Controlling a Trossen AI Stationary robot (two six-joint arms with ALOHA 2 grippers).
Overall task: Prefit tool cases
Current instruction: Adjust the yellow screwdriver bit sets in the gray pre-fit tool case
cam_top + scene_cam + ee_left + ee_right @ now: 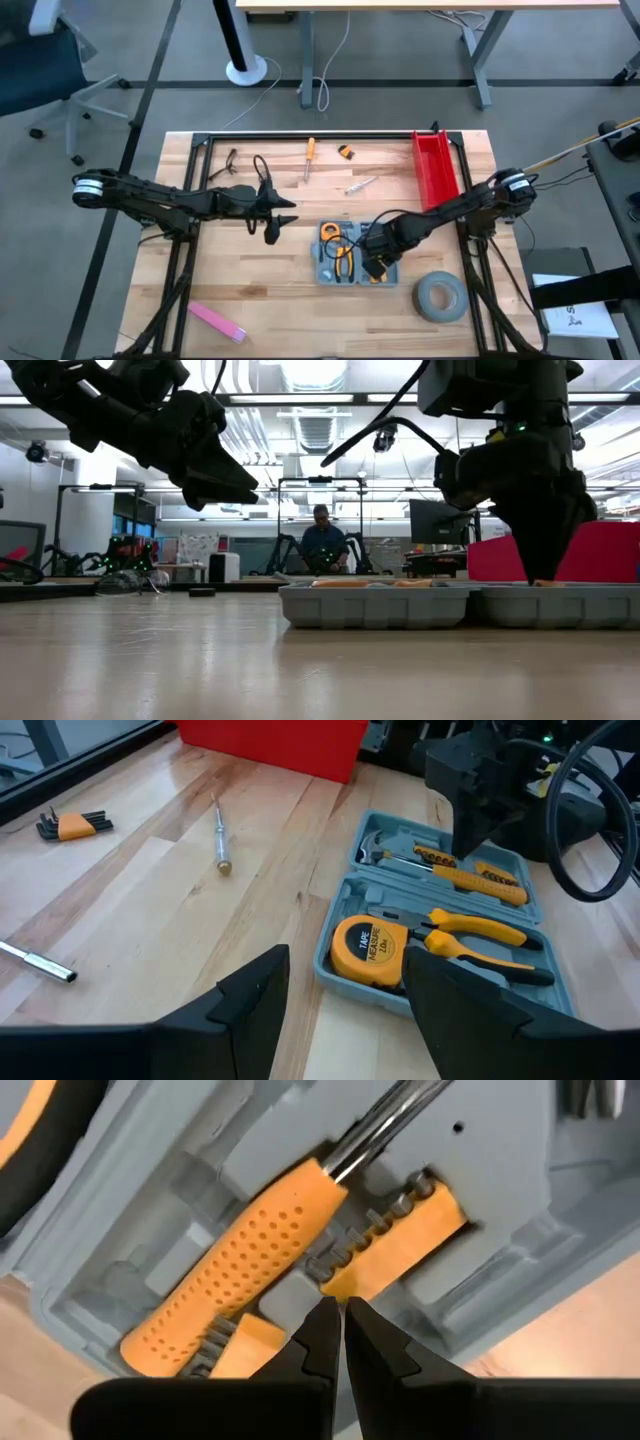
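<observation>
Left of centre in the high view, left end effector (283, 218) hovering, fingers spread, empty; lower centre, blue-grey tool case (328, 270) lying open on the bench (270, 290); right end effector (372, 268) pinched shut, empty, tips down inside it.

Open tool case (346, 262) sits mid-desk (260, 290), right gripper (374, 265) down on it, left gripper (283, 218) off to the side, red bin (434, 165) and tape roll (441, 297) nearby.

Bright, even overhead ceiling lights (318, 372) glare in the low view; shadows soft, close foreground blurred.
</observation>
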